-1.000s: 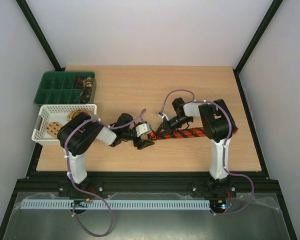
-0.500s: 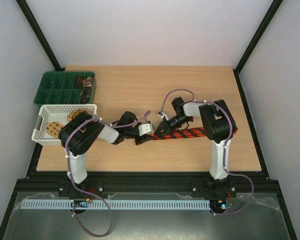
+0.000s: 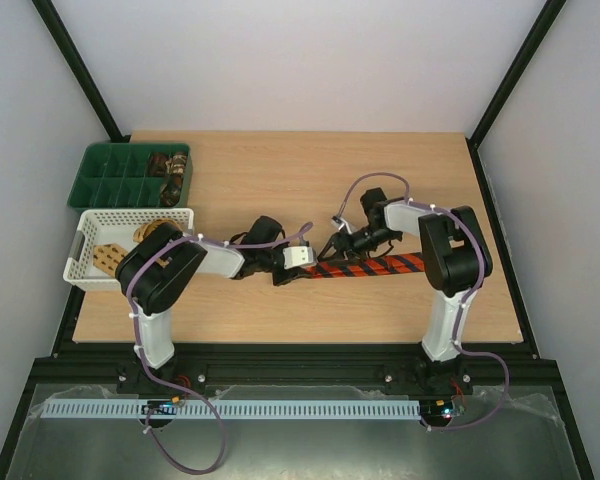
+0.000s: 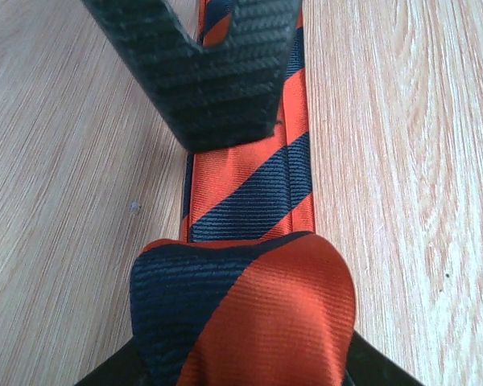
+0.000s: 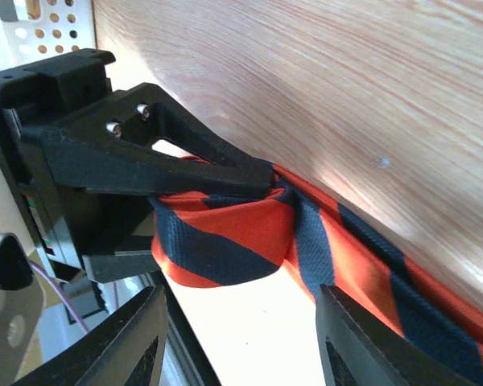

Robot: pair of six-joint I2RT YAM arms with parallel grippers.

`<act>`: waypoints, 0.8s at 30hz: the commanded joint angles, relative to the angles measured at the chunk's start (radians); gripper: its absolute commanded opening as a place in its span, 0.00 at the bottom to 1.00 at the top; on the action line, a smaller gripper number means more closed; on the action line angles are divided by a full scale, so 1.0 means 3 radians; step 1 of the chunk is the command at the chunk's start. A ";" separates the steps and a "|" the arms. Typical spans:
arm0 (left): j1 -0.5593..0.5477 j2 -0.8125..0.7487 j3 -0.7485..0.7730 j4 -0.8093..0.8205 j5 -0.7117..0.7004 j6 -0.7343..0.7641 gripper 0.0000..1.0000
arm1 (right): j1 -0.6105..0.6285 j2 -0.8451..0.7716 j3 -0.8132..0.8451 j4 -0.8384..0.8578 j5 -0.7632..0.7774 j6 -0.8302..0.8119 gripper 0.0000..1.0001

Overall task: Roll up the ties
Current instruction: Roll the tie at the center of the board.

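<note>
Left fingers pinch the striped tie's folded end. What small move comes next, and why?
Probably rotate the left gripper to wind the fold farther along the striped tie. Only a short doubled end is gripped, the rest lies flat and unrolled on the table, and the right gripper stands open, gripping nothing.

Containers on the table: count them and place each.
2. A green plastic compartment tray sits at the far left corner; a white lattice plastic basket sits just nearer, along the left edge.
</note>
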 commanded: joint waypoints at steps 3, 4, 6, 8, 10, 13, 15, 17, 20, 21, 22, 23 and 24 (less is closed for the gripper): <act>-0.0043 0.0160 -0.0026 -0.0597 -0.0307 0.0140 0.27 | 0.0166 0.0062 0.0100 0.0065 -0.0130 0.0353 0.47; -0.0050 0.0170 -0.0021 -0.0616 -0.0306 0.0141 0.28 | 0.0192 0.0112 0.0128 0.0096 -0.0124 0.0391 0.46; -0.0061 0.0174 -0.0022 -0.0636 -0.0314 0.0159 0.28 | 0.0225 0.0181 0.0160 0.0187 -0.0078 0.0466 0.42; -0.0067 0.0176 -0.0023 -0.0648 -0.0316 0.0179 0.29 | 0.0244 0.0250 0.0200 0.0241 -0.0055 0.0521 0.39; -0.0070 0.0183 -0.0015 -0.0654 -0.0326 0.0178 0.29 | 0.0258 0.0302 0.0236 0.0236 -0.0034 0.0517 0.33; -0.0067 0.0194 -0.0004 -0.0660 -0.0340 0.0158 0.29 | 0.0259 0.0318 0.0189 0.0213 0.0049 0.0440 0.17; -0.0070 0.0195 0.0003 -0.0651 -0.0354 0.0132 0.30 | 0.0256 0.0318 0.0136 0.0176 0.0139 0.0364 0.05; -0.0066 0.0187 -0.0001 -0.0608 -0.0376 0.0072 0.37 | 0.0244 0.0322 0.0078 0.0139 0.0237 0.0294 0.01; -0.0031 0.0124 -0.0004 -0.0504 -0.0255 -0.0035 0.56 | 0.0218 0.0328 -0.0013 0.0112 0.0358 0.0185 0.01; -0.0016 0.0074 -0.0009 -0.0445 -0.0178 -0.0091 0.63 | 0.0208 0.0323 -0.0046 0.0115 0.0417 0.0160 0.01; 0.0001 0.0034 -0.0022 -0.0387 -0.0085 -0.0151 0.67 | 0.0196 0.0320 -0.0082 0.0131 0.0493 0.0144 0.02; 0.0014 -0.0012 -0.0038 -0.0306 -0.0004 -0.0212 0.70 | 0.0178 0.0315 -0.0108 0.0155 0.0573 0.0139 0.01; 0.0019 -0.0051 -0.0061 -0.0210 0.0058 -0.0285 0.72 | 0.0152 0.0313 -0.0133 0.0176 0.0651 0.0131 0.01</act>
